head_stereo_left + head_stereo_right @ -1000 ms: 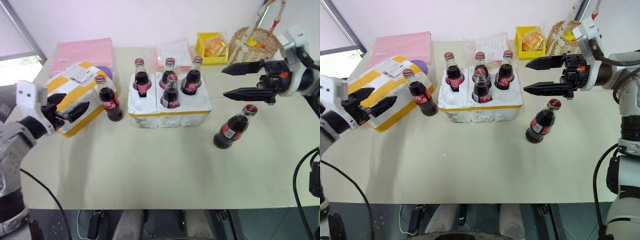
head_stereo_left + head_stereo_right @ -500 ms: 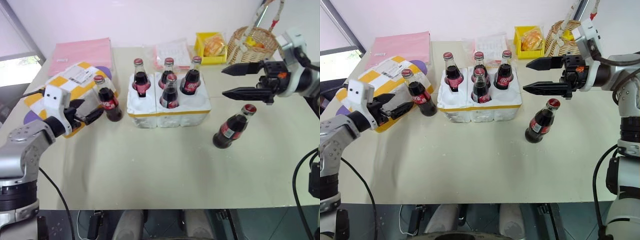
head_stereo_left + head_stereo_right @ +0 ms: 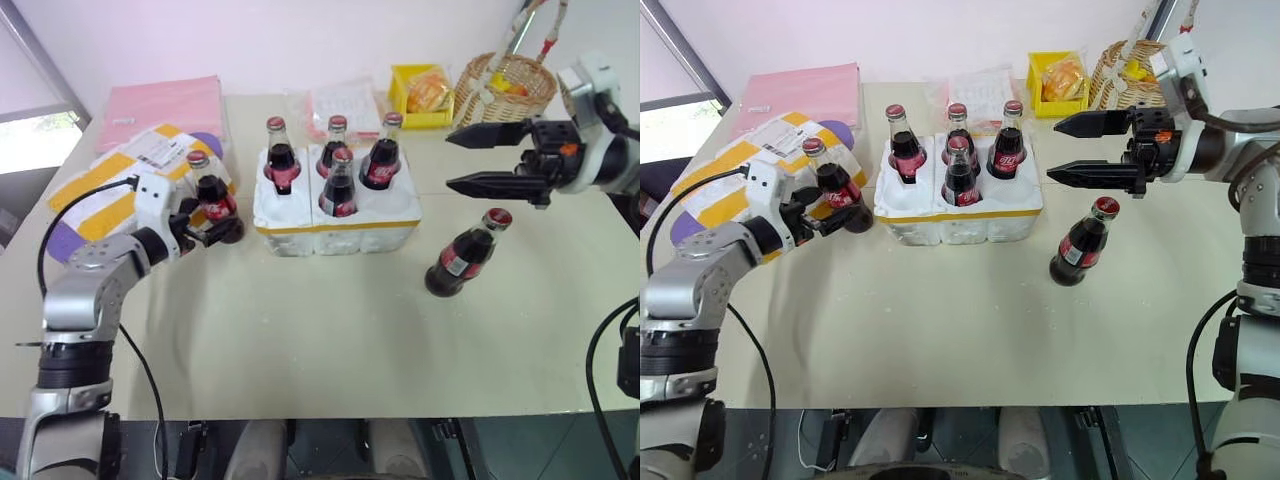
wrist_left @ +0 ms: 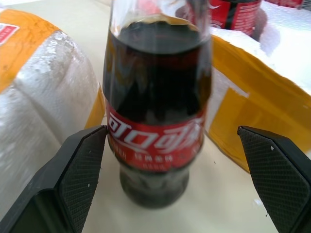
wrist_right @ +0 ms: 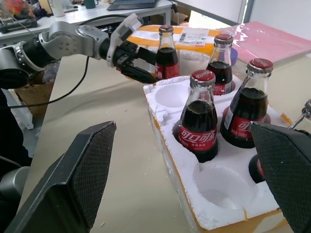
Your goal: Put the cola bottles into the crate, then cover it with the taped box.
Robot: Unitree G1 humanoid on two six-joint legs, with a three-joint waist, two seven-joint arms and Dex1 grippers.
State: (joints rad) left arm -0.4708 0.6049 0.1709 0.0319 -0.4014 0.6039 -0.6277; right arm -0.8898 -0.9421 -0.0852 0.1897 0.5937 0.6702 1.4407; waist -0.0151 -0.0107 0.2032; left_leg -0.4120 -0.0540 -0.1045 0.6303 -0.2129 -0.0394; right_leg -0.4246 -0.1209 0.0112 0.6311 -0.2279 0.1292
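Straddling an upright cola bottle (image 4: 158, 121), left tool (image 3: 212, 229) wide, right tool (image 3: 478, 160) wide, empty.

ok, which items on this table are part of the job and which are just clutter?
Job:
cola bottles: four in the crate, one between the open left gripper fingers, one on the table
taped box

Clutter:
pink package
yellow bin
wicker basket

Head views look down over the table (image 3: 320, 330); wrist views sit close.
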